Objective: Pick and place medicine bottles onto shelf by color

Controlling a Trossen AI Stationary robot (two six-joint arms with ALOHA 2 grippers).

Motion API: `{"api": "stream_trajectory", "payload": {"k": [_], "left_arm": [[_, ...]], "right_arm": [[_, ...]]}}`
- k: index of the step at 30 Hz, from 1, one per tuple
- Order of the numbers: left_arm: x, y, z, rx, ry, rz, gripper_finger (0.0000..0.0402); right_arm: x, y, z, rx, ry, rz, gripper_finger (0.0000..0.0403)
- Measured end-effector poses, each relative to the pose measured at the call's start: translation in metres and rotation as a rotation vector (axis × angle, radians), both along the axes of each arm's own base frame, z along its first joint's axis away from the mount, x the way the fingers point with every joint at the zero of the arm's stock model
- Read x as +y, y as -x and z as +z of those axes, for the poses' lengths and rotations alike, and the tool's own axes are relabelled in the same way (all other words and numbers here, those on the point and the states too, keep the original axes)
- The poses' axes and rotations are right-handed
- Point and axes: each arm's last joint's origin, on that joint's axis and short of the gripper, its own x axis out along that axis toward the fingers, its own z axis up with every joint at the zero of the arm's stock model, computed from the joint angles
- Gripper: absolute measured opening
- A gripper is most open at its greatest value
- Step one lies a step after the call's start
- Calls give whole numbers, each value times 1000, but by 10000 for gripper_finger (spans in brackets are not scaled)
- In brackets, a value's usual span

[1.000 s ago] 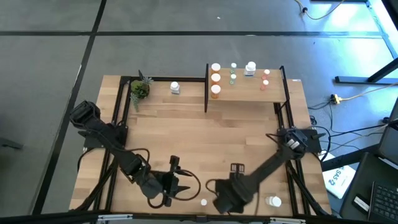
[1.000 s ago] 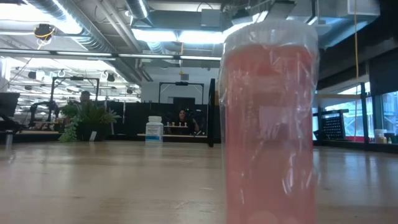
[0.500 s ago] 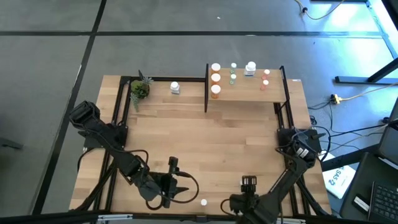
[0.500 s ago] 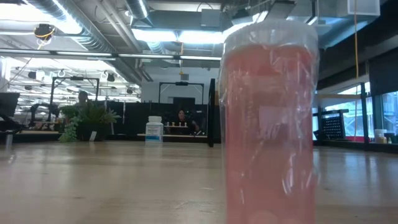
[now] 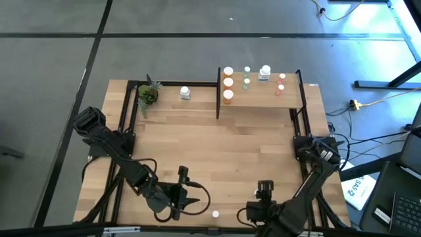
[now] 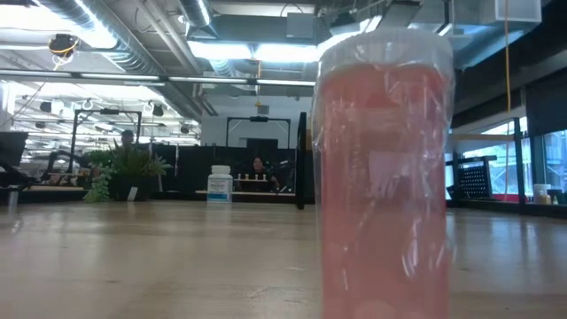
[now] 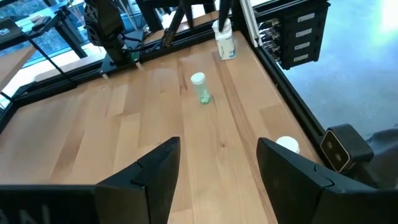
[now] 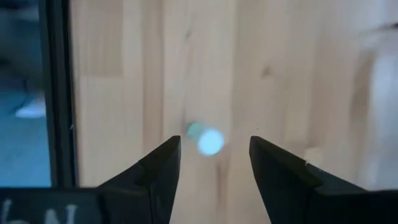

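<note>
- While the right claw (image 8: 214, 149) is hanging over the near edge of the table (image 5: 217, 141), its two fingers are standing apart and gripping nothing; a blurred green bottle (image 8: 205, 140) is lying on the wood below the gap between them.
- The left claw (image 7: 217, 144) is waiting beside it at the near edge, fingers likewise spread and empty.
- Farther out, the shelf (image 5: 260, 99) at the far right of the table is carrying three orange bottles (image 5: 227, 83) in a column, two green ones (image 5: 246, 81), a white one (image 5: 264, 72) and two pinkish ones (image 5: 280, 83) — so the sorting is looking well past halfway.
- Off the shelf, at least four are waiting: the green one, a white-capped bottle (image 5: 215, 213) near the front edge, a larger white bottle (image 5: 185, 93) beside the potted plant (image 5: 148, 94), and a pinkish bottle (image 6: 381, 177).
- The overhead view is hiding all but the white cap of the green bottle under the right arm — only the wrist cameras are showing its green body, the left one seeing it upright (image 7: 200, 87) with a second white bottle (image 7: 225, 42) beyond.
- The table-level camera is filling up with the pinkish bottle standing right against the lens; I cannot tell where it sits in the overhead picture.
</note>
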Motion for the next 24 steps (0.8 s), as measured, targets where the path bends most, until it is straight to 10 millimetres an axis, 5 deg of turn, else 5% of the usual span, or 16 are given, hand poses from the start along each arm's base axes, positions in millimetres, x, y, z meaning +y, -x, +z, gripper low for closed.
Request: {"api": "stream_trajectory", "payload": {"k": [9,18,24], "left_arm": [[0,0,0,0,1,0,206],[0,0,0,0,1,0,206],[2,-1,0,-1,1,5,206]], "right_arm": [[-16,16,43,-221,26,3,194],[-46,44,24,-184,68,-115,194],[-58,51,9,-235,-72,-114,194]]}}
